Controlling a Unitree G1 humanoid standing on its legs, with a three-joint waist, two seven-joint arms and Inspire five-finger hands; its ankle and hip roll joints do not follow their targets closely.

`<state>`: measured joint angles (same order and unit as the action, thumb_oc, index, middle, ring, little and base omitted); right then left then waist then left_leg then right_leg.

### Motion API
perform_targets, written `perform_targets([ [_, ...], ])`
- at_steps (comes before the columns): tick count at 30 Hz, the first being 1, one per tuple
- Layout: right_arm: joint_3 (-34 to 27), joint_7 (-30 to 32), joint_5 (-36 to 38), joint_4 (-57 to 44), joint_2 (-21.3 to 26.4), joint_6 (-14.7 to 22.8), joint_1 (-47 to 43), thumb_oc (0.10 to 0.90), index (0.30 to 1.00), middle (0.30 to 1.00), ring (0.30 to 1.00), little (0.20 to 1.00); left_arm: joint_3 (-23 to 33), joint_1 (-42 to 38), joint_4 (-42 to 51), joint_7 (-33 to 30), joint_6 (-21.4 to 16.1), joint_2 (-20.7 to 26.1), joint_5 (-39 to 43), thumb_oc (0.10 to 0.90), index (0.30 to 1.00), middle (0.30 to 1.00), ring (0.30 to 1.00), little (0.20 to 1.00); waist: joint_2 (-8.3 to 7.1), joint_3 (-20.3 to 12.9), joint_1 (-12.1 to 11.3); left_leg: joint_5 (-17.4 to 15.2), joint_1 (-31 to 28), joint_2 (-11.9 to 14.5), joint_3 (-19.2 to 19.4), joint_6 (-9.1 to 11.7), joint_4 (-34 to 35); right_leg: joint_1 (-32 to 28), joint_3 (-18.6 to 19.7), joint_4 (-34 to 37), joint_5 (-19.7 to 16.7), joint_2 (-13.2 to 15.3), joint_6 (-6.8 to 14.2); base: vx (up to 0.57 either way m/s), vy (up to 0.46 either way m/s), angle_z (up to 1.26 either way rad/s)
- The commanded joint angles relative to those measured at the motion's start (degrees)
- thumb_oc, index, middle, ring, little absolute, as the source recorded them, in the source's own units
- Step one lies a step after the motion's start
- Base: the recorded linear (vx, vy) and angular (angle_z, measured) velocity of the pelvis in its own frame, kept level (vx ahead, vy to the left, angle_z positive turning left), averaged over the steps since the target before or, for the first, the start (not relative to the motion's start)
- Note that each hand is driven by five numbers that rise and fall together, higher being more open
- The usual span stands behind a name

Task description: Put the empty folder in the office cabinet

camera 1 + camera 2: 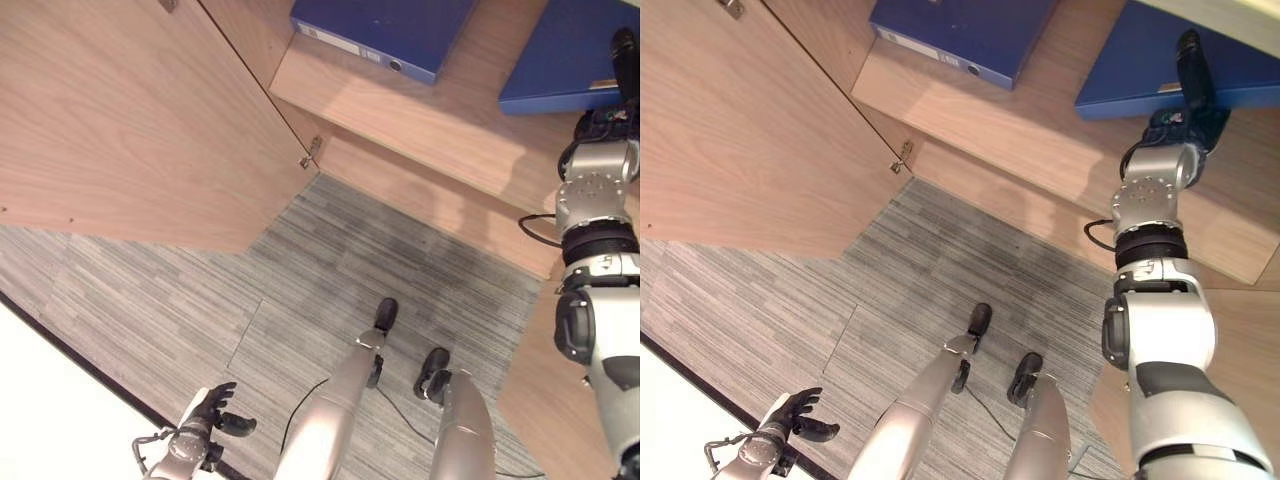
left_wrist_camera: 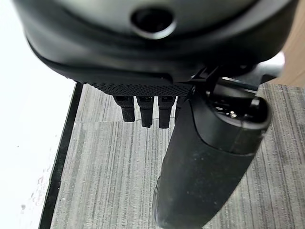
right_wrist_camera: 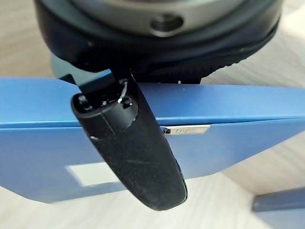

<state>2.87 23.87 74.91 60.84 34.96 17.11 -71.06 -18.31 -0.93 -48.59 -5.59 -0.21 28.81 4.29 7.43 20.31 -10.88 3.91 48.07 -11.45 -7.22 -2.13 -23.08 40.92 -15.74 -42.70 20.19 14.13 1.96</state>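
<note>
Grey striped carpet floor (image 1: 330,270) fills the middle of the head views. An open light-wood cabinet door (image 1: 120,110) takes the upper left, and the light-wood cabinet shelf (image 1: 450,110) runs across the top.

Two blue folders lie flat on that shelf. The blue lever-arch folder with a white spine label (image 1: 385,30) sits at top centre. The second blue folder (image 1: 1140,70) sits at upper right, with my right hand (image 1: 1192,70) on it.

The right eye view shows my right arm reaching up to that folder, with the thumb lying over its edge. In the left eye view that arm sits at the right border. The right wrist view adds a close look: the thumb lies across the folder's blue spine (image 3: 228,138), beside a small metal tab and a white label. The fingers are hidden there, so I cannot tell if the hand is clamped or slack.

My left hand (image 1: 212,410) hangs at bottom left over the carpet, fingers loosely spread, holding nothing.
</note>
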Motion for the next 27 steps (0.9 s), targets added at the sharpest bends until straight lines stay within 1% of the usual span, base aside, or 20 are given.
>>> perform_targets([
  [1, 10.2, -10.27, -10.52, 1.44, 11.85, -7.69, -6.74, 0.8, 0.9, 0.9, 0.9, 0.9, 0.94, 4.49, -11.7, -0.77, 0.61, 3.48, -1.9, 0.8, 0.9, 0.9, 0.9, 0.9, -1.27, -4.02, -1.5, -14.04, -0.71, 4.83, 3.16, 1.38, -7.32, 0.29, 1.12, 8.13, -8.14, 1.31, 0.14, 0.0, 0.0, 0.0],
  [2, 10.36, -10.4, -10.45, 1.62, 11.91, -7.69, -6.95, 0.8, 0.9, 0.9, 0.9, 0.9, 0.93, 4.42, -11.75, -0.78, 0.58, 3.4, -1.9, 0.8, 0.9, 0.9, 0.9, 0.9, -1.2, -3.98, -1.49, -14.04, -0.7, 4.84, 3.16, 1.38, -7.32, 0.3, 1.12, 8.13, -8.15, 1.31, 0.14, 0.0, 0.0, 0.0],
  [3, 13.27, -12.42, -10.68, 1.85, 12.81, -9.39, -6.88, 0.8, 0.9, 0.9, 0.9, 0.9, 1.19, 4.77, -12.77, -0.48, 0.3, 3.64, -2.18, 0.8, 0.9, 0.9, 0.9, 0.9, -1.38, -3.55, -1.6, -13.99, -0.62, 4.99, 3.42, 1.55, -7.45, 0.36, 1.07, 8.22, -8.4, 1.34, 0.04, 0.0, 0.0, 0.0],
  [4, 13.33, -12.44, -10.66, 1.89, 12.83, -9.39, -6.94, 0.8, 0.9, 0.9, 0.9, 0.9, 1.19, 4.76, -12.78, -0.49, 0.3, 3.61, -2.18, 0.8, 0.9, 0.9, 0.9, 0.9, -1.35, -3.53, -1.6, -13.99, -0.62, 4.99, 3.42, 1.55, -7.45, 0.35, 1.08, 8.22, -8.4, 1.34, 0.04, 0.0, 0.0, 0.0],
  [5, 14.85, -14.65, -10.62, 2.39, 13.67, -10.7, -6.16, 0.8, 0.9, 0.9, 0.9, 0.9, 1.14, 4.91, -13.16, -0.03, 0.21, 4.04, -2.76, 0.8, 0.9, 0.9, 0.9, 0.9, -1.39, -2.98, -1.54, -14.03, -0.63, 5.2, 3.78, 1.72, -7.64, 0.35, 1.2, 8.25, -8.53, 1.34, 0.02, 0.0, 0.0, 0.0],
  [9, 16.85, -17.98, -11.42, 3.06, 14.56, -12.72, -4.68, 0.8, 0.9, 0.9, 0.9, 0.9, 0.78, 5.16, -12.37, 0.81, -0.21, 4.9, -3.72, 0.8, 0.9, 0.9, 0.9, 0.9, -1.31, -2.25, -1.46, -13.96, -0.89, 5.5, 4.35, 1.92, -7.71, 0.34, 1.33, 8.19, -8.79, 1.34, 0.11, 0.0, 0.0, 0.0],
  [10, 16.87, -18.0, -11.42, 3.09, 14.57, -12.72, -4.7, 0.8, 0.9, 0.9, 0.9, 0.9, 0.78, 5.16, -12.35, 0.82, -0.2, 4.9, -3.72, 0.8, 0.9, 0.9, 0.9, 0.9, -1.31, -2.25, -1.46, -13.96, -0.89, 5.5, 4.36, 1.92, -7.71, 0.34, 1.34, 8.19, -8.79, 1.34, 0.11, 0.0, 0.0, 0.0],
  [13, 20.27, -21.01, -14.71, 4.11, 15.38, -15.31, -3.62, 0.8, 0.9, 0.9, 0.9, 0.9, 0.67, 5.37, -11.83, 1.97, -0.48, 5.26, -4.11, 0.8, 0.9, 0.9, 0.9, 0.9, -1.4, -1.84, -1.16, -13.86, -1.33, 5.97, 4.89, 2.11, -7.18, 0.27, 1.69, 8.69, -9.21, 1.18, 0.06, 0.0, 0.0, 0.0],
  [15, 21.85, -22.69, -15.95, 3.14, 15.38, -16.44, -2.83, 0.8, 0.9, 0.9, 0.9, 0.9, 0.61, 5.09, -12.02, 2.24, -0.38, 5.48, -4.62, 0.8, 0.9, 0.9, 0.9, 0.9, -1.74, -1.72, -0.9, -13.83, -1.51, 6.15, 5.03, 2.14, -7.01, 0.21, 1.68, 9.02, -9.26, 1.06, -0.07, 0.0, 0.0, 0.0],
  [19, 23.69, -24.67, -16.32, 1.7, 16.11, -16.94, -2.01, 0.8, 0.9, 0.9, 0.9, 0.9, 0.42, 4.8, -12.64, 2.77, -0.6, 5.31, -5.1, 0.8, 0.9, 0.9, 0.9, 0.9, -2.19, -1.69, -0.61, -13.6, -2.04, 6.43, 5.38, 2.33, -6.34, -0.14, 1.75, 9.74, -9.48, 0.83, -0.14, 0.0, -0.027, -0.02],
  [27, 23.57, -26.65, -14.67, -0.67, 15.76, -16.78, -0.65, 0.8, 0.9, 0.9, 0.9, 0.9, 0.59, 3.99, -14.33, 3.23, -0.81, 5.7, -5.89, 0.8, 0.9, 0.9, 0.9, 0.9, -2.2, -1.19, -0.42, -13.0, -2.72, 6.89, 5.69, 2.64, -5.49, -0.6, 1.64, 10.69, -10.13, 0.63, -0.01, -0.01, -0.026, -0.04],
])
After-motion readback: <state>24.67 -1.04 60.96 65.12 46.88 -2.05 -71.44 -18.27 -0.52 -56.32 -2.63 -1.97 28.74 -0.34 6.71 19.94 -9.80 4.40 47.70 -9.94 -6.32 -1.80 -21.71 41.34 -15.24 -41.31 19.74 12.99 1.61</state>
